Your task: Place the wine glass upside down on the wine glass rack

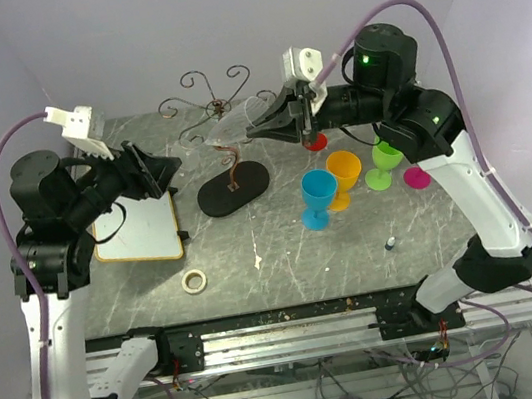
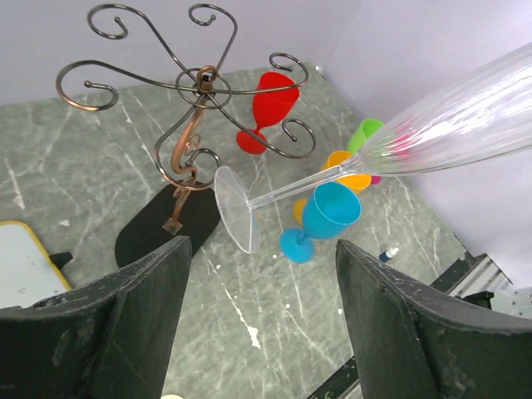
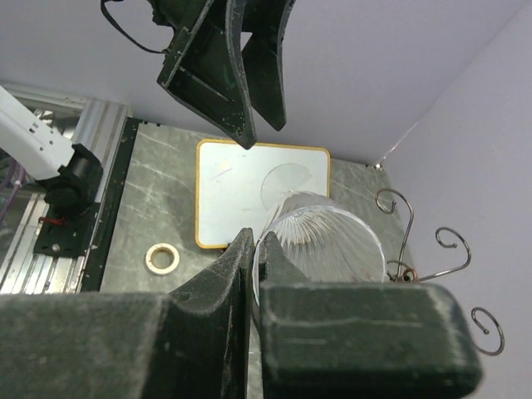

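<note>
The wine glass (image 1: 238, 121) is clear and ribbed. It lies almost level in the air, foot pointing left, just in front of the wine glass rack (image 1: 214, 96). My right gripper (image 1: 272, 121) is shut on its rim, one finger inside the bowl; the right wrist view shows the bowl (image 3: 332, 241) beside the closed fingertips of that gripper (image 3: 256, 249). The rack is dark wire with scroll arms (image 2: 199, 79) on a black oval base (image 1: 234, 186). The glass's foot (image 2: 235, 208) hangs below those arms. My left gripper (image 2: 262, 316) is open and empty, left of the rack (image 1: 162, 170).
Coloured plastic glasses stand right of the rack: blue (image 1: 318, 196), orange (image 1: 343, 175), green (image 1: 383, 161), red (image 1: 315, 141), and a magenta piece (image 1: 416, 177). A white board (image 1: 139, 228) lies at left, a tape ring (image 1: 194, 281) in front, a small bottle (image 1: 391, 241) at right.
</note>
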{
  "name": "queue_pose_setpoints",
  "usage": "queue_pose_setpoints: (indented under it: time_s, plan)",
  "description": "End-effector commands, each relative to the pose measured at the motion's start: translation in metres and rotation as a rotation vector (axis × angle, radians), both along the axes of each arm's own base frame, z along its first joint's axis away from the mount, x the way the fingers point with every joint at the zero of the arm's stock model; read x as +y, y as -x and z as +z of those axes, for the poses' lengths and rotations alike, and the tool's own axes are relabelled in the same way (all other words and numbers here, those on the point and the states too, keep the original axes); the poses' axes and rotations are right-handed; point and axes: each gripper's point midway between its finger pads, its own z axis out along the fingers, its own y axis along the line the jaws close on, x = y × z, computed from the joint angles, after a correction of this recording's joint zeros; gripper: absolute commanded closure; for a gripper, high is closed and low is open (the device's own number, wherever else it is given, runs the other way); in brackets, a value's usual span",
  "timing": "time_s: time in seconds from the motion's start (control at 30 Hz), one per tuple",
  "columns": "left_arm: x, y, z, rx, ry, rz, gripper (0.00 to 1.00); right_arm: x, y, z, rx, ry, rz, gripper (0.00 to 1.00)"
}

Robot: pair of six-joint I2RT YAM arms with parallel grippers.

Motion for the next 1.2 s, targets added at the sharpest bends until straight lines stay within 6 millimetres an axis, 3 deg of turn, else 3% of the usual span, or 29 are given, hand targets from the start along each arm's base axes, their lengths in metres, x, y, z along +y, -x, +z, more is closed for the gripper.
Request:
queue_pose_setpoints:
  time_s: [0.0,0.17,0.5,1.17]
  plan:
    - [-0.011,-0.004,0.001,0.036,0.077,-0.052,0.22,-0.001,-0.006,0.013,-0.004,-0.042,-0.05,1.0]
    - [-0.012,-0.011,-0.006,0.072,0.102,-0.051,0.34,-0.008,-0.002,0.017,-0.02,-0.056,-0.071,1.0]
    - [-0.028,-0.016,-0.015,0.131,0.149,-0.161,0.38,-0.013,0.009,0.021,-0.013,-0.076,-0.051,1.0]
    - [-0.034,-0.017,-0.018,0.123,0.173,-0.206,0.82,-0.006,0.009,0.012,0.011,-0.062,-0.007,1.0]
